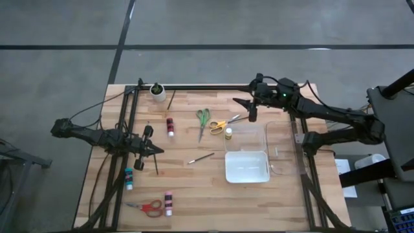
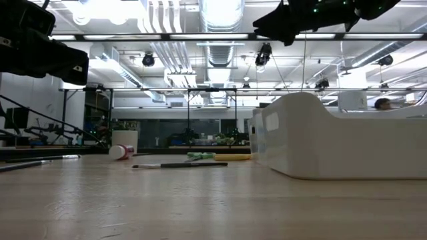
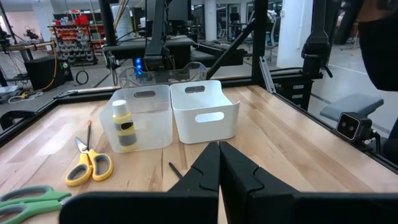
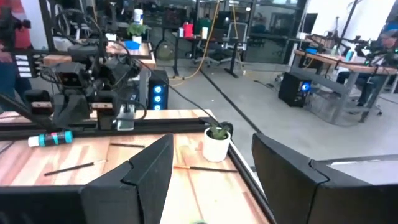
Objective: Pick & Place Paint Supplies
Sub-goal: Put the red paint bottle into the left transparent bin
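Paint supplies lie scattered on the wooden table: green scissors (image 1: 203, 123), yellow scissors (image 1: 220, 125), a yellow-and-black bottle (image 1: 228, 133), a red bottle (image 1: 170, 126), a thin brush (image 1: 200, 158), a teal bottle (image 1: 129, 178), red scissors (image 1: 149, 207) and another red bottle (image 1: 169, 202). My right gripper (image 1: 245, 109) hangs open above the table's far side, over the yellow scissors' tips, with nothing between its fingers (image 4: 149, 171). My left gripper (image 1: 155, 150) stays shut and level at the left, holding nothing (image 3: 219, 163).
A clear bin (image 1: 249, 136) and a white bin (image 1: 246, 166) stand side by side right of centre. A white cup with a plant (image 1: 157, 90) sits at the far edge beside another brush (image 1: 171, 99). A brush (image 1: 156, 162) lies near my left gripper.
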Available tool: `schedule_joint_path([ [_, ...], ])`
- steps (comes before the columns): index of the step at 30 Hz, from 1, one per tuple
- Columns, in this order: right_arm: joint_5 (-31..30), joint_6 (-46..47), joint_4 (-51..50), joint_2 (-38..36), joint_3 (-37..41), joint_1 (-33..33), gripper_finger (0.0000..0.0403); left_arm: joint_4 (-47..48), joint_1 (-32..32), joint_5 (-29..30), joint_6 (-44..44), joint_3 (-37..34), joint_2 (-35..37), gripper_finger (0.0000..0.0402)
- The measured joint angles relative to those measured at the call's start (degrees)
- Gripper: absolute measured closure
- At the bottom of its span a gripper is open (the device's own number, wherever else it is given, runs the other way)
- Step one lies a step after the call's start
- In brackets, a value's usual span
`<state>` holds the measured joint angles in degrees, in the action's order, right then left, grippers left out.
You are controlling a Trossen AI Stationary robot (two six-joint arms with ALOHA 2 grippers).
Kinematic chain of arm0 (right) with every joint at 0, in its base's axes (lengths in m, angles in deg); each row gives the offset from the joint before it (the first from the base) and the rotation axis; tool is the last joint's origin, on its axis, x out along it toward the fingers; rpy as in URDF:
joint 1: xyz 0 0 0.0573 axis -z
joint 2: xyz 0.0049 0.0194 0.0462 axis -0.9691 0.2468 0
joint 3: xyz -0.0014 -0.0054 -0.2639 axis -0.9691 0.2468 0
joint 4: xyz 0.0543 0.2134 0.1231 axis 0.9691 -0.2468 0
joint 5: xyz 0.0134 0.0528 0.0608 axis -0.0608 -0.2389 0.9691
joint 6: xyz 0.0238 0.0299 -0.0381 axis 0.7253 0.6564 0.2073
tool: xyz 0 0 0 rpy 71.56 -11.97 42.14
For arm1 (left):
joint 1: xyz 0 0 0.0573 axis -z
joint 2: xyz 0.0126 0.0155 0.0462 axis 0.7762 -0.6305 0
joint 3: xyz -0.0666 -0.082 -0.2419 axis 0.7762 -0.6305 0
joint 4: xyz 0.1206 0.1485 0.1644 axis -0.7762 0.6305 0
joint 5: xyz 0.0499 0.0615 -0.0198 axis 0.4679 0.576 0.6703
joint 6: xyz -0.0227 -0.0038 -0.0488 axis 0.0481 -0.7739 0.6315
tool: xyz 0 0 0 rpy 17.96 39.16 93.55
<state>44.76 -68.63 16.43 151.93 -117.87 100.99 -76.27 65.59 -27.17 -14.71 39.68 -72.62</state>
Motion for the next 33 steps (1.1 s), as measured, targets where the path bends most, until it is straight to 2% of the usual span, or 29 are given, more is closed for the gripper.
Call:
schedule_joint_path([
  [10,0.0,0.0,0.0,2.6,0.0,0.0,0.0186,0.0,0.0,0.0,-0.3,0.0,0.0,0.0398],
  [33,0.0,0.0,0.0,2.6,0.0,0.0,0.0186,0.0,0.0,0.0,-0.3,0.0,0.0,0.0398],
])
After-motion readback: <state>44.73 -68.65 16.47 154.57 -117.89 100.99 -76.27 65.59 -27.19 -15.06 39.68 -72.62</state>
